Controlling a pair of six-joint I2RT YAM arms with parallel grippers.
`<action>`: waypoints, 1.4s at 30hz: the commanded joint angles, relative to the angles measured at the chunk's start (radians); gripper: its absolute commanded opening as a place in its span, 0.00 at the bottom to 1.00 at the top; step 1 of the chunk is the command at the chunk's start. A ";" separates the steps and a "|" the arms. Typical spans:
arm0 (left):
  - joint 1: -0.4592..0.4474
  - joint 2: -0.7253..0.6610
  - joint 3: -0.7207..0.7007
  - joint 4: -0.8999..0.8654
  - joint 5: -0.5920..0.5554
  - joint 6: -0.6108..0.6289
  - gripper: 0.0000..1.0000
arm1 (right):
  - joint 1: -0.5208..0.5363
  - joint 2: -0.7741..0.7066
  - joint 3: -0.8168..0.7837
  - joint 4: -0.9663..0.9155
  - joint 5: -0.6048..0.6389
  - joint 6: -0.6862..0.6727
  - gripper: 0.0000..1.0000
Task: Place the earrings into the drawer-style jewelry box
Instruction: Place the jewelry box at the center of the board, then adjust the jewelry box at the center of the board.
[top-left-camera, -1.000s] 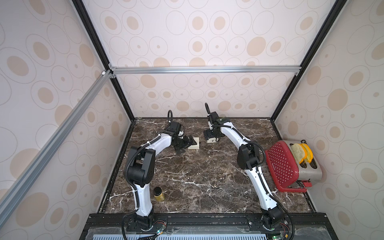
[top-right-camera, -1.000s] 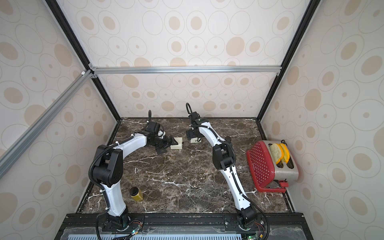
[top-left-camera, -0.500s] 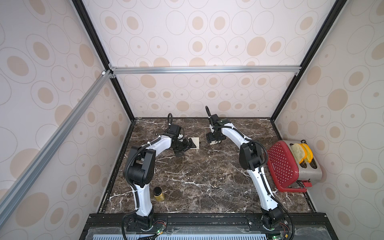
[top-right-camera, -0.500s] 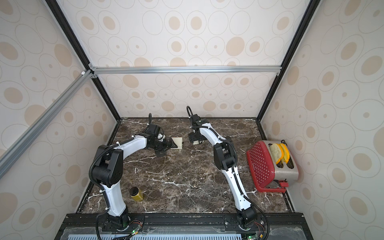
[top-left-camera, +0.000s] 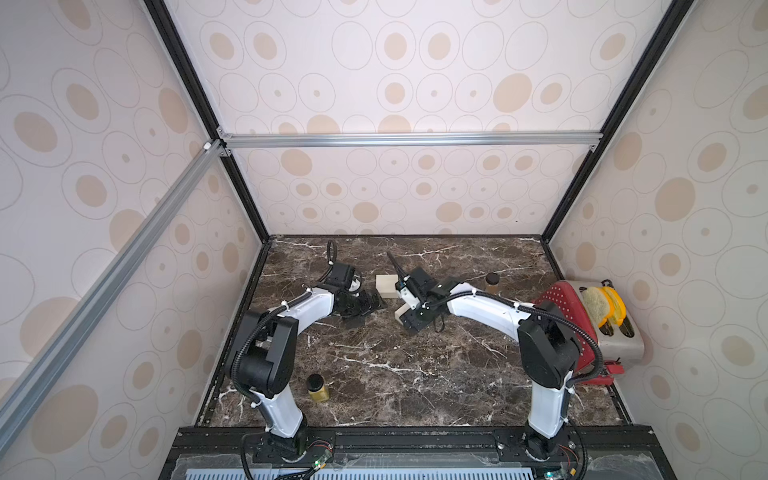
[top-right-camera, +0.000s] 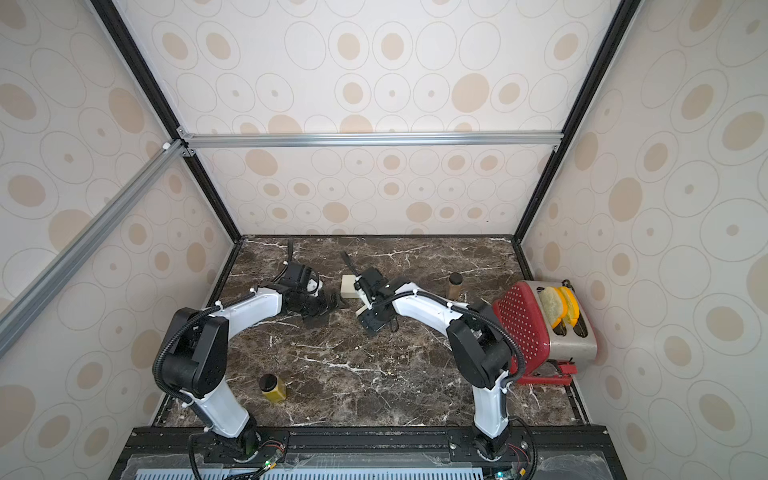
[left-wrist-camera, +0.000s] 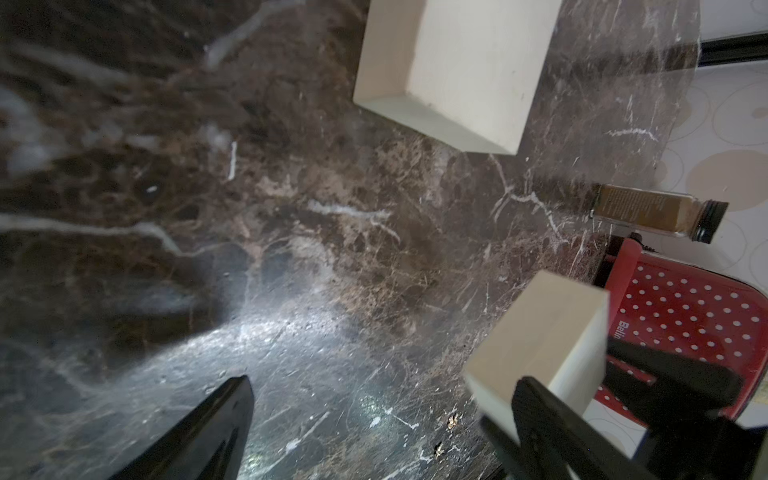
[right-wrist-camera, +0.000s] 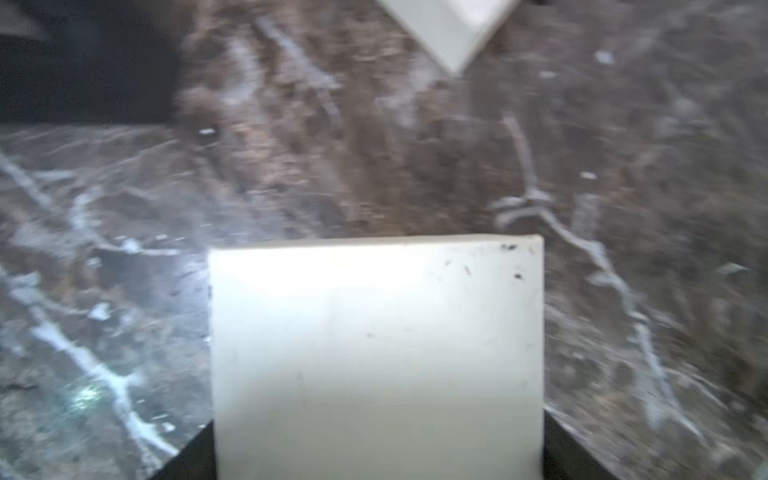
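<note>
The jewelry box is in two cream parts. Its open drawer tray lies on the marble at the back middle. My right gripper is shut on the cream box shell and holds it just in front of the tray. Two small gold earrings lie on the marble beside that shell. My left gripper hovers low over the marble left of them, open with nothing between its fingers.
A yellow jar stands at the front left. A brown bottle stands at the back right. A red dotted toaster holds bread at the right edge.
My right gripper has narrowed onto the cream shell and carried it forward and left, to just in front of the tray. The left arm has shifted slightly, its gripper still open.
</note>
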 joint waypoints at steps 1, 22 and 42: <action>0.003 -0.043 -0.035 0.036 -0.027 -0.021 0.99 | 0.036 0.008 -0.051 0.146 -0.083 -0.076 0.83; -0.116 0.135 0.058 0.155 0.087 -0.022 0.99 | 0.011 -0.305 -0.326 0.164 -0.198 0.254 0.93; -0.196 0.097 0.060 0.050 0.151 0.043 0.89 | -0.195 -0.201 -0.458 0.452 -0.548 0.475 0.67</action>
